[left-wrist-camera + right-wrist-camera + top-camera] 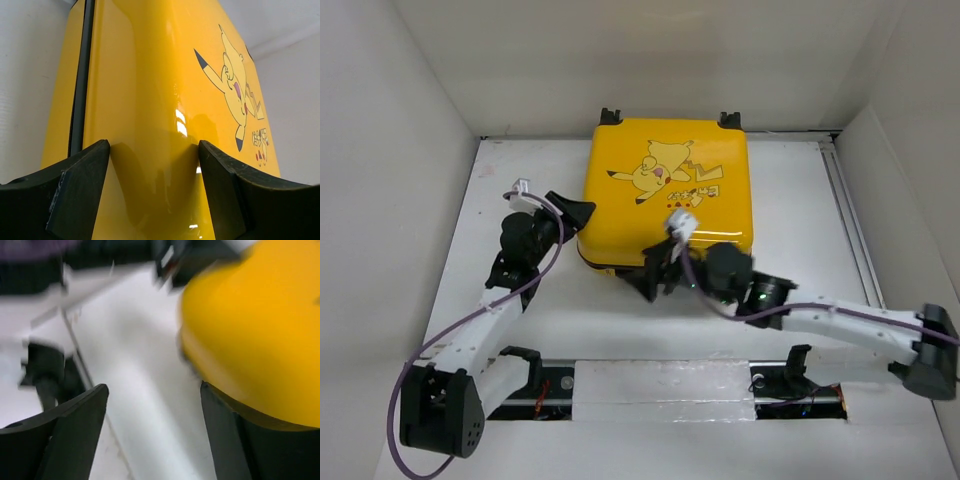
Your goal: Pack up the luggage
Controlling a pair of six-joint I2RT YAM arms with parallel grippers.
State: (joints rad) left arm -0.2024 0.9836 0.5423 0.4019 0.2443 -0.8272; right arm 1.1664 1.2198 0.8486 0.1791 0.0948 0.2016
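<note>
The luggage [670, 190] is a bright-yellow hard-shell suitcase with a Pikachu cartoon. It lies shut and flat at the back middle of the white table. My left gripper [575, 212] is at its left side, open. In the left wrist view both fingertips rest against the glossy shell [150, 75], with the black zipper trim [82, 75] to their left and nothing pinched between them [154, 150]. My right gripper [655, 272] is at the front edge near the front-left corner, open. In the blurred right wrist view its jaws [154, 390] span bare table, and the yellow shell [260, 330] sits just above the right finger.
White walls enclose the table on three sides. A metal rail [845, 220] runs along the right side. A slotted strip with a taped white panel [660, 390] lies between the arm bases at the near edge. The suitcase wheels [610, 117] point to the back wall.
</note>
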